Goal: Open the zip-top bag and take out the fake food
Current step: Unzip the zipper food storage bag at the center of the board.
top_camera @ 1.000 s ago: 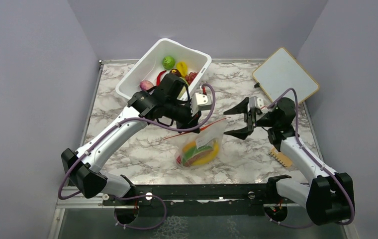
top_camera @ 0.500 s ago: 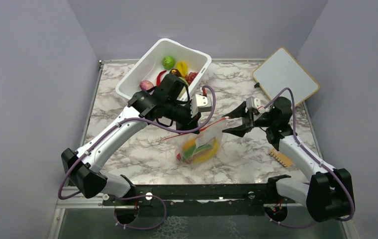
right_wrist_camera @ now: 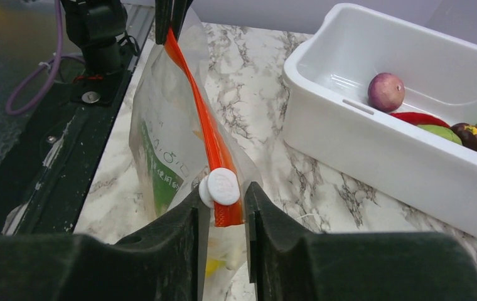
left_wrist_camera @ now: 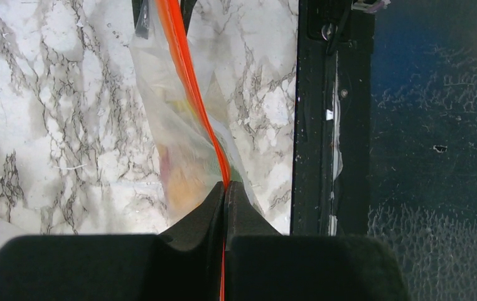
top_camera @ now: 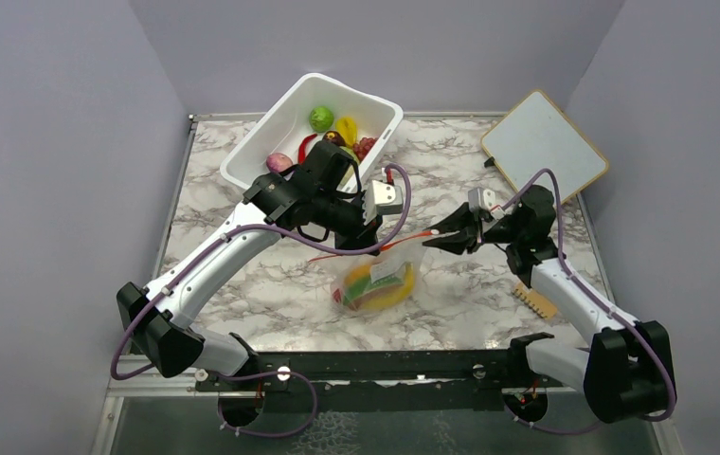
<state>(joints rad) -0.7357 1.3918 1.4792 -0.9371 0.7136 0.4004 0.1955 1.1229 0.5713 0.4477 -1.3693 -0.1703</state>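
The zip-top bag [top_camera: 396,256] hangs above the marble table, its orange-red zip strip [right_wrist_camera: 193,103] stretched between my two grippers. Fake food [top_camera: 375,287], yellow, orange and green, shows through the bag's bottom. My left gripper [top_camera: 373,230] is shut near the middle of the strip [left_wrist_camera: 186,69], the jaws pinched tight at the tips [left_wrist_camera: 225,185]. My right gripper [right_wrist_camera: 222,191] straddles one end, where the white round slider [right_wrist_camera: 224,186] sits. The jaws stand narrow, one finger against the slider and a slim gap at the other.
A white tub [top_camera: 252,156] with a purple onion, red chili, green and dark pieces stands at the back left, close to the left arm. A white board [top_camera: 543,142] leans at the back right. A small tan ridged piece [top_camera: 538,301] lies by the right arm.
My right gripper has stayed at the strip's end and its jaws have narrowed from wide open to nearly closed around the slider. The left gripper has held still.
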